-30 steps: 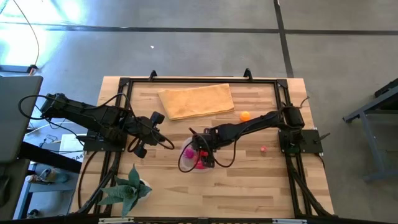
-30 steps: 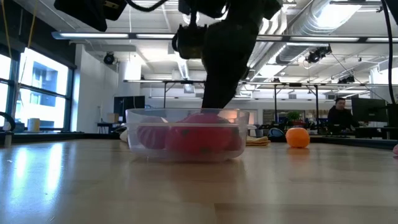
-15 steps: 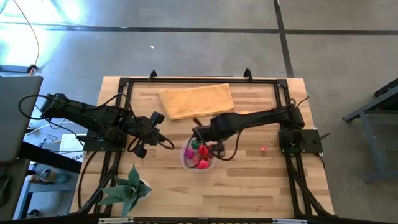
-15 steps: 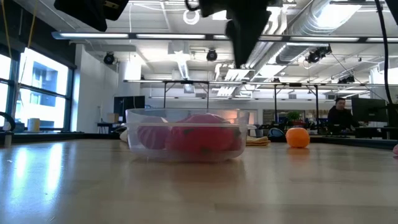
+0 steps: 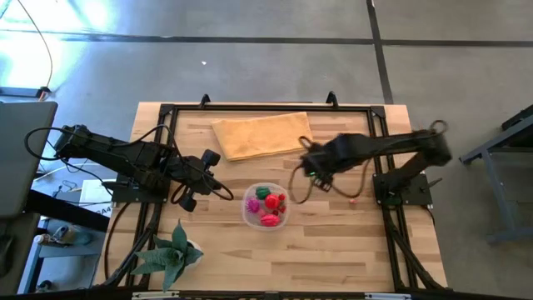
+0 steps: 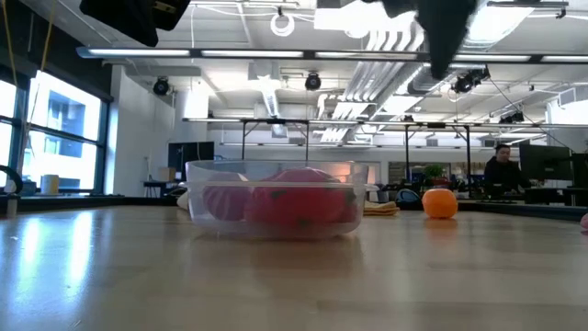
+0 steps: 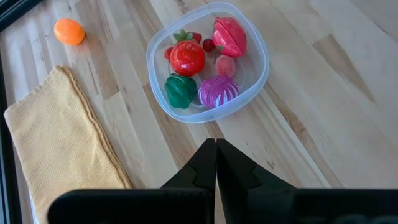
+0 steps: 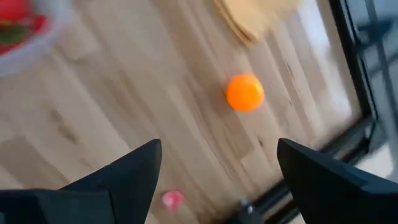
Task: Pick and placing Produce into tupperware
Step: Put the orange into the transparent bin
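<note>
From table height, nearest to us stands the tupperware (image 6: 273,198), clear and round, on the wooden table (image 5: 333,242), with red and pink produce showing through its wall. From above we count inside it a magenta piece (image 5: 253,204), a green piece (image 5: 263,192), a red tomato-like piece (image 5: 273,201) and a red-pink piece (image 5: 270,220). Farther back and to the side lies the orange fruit (image 6: 439,202), alone on the wood, and a small pink piece (image 5: 352,200) rests near the right arm's base.

Our left arm stretches high from the table's left edge, its wrist bent toward the container; the left gripper (image 5: 208,171) has its fingers (image 7: 214,163) pressed together, holding nothing, near the tupperware yet apart from it. Our right arm reaches in from the right edge, elbow raised, forearm angled toward the table's middle; the right gripper (image 5: 310,161) hangs with jaws spread wide and empty, above the wood near the orange fruit. At the far edge lies the tan cloth (image 5: 263,134).
</note>
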Available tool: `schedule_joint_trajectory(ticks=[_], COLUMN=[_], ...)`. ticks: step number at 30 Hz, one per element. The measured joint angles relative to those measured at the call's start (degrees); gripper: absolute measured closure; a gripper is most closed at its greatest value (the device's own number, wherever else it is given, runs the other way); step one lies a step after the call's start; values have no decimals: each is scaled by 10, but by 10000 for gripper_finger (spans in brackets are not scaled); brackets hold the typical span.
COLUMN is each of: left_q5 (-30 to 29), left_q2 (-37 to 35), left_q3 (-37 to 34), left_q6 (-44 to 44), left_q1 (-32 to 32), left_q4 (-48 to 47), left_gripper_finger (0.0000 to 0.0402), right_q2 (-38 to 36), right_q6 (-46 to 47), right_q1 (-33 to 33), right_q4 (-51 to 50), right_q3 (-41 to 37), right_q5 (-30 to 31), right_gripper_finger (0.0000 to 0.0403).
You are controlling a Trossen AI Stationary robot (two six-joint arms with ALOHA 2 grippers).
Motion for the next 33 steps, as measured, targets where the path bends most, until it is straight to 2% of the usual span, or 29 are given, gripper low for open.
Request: schedule_joint_trajectory(ticks=[5,11,18,23,33], left_q5=[0,0,0,0,0], left_q2=[0,0,0,0,0], left_q3=[0,0,0,0,0], left_q6=[0,0,0,0,0], left_q1=[0,0,0,0,0], left_q4=[0,0,0,0,0], left_gripper_finger=[399,399,399,399,399], right_q2=[-117,-187,-193,-192,-191], right_q6=[86,115,80,42,15], right_q1=[-23,-96,-196,-253,-320], right_q4=[56,148,220,319,426], right_q3=[-116,-213,-303,-362,-449], right_q5=[17,-44,-50,-98,-149], right_gripper_finger=[91,91,91,91,91])
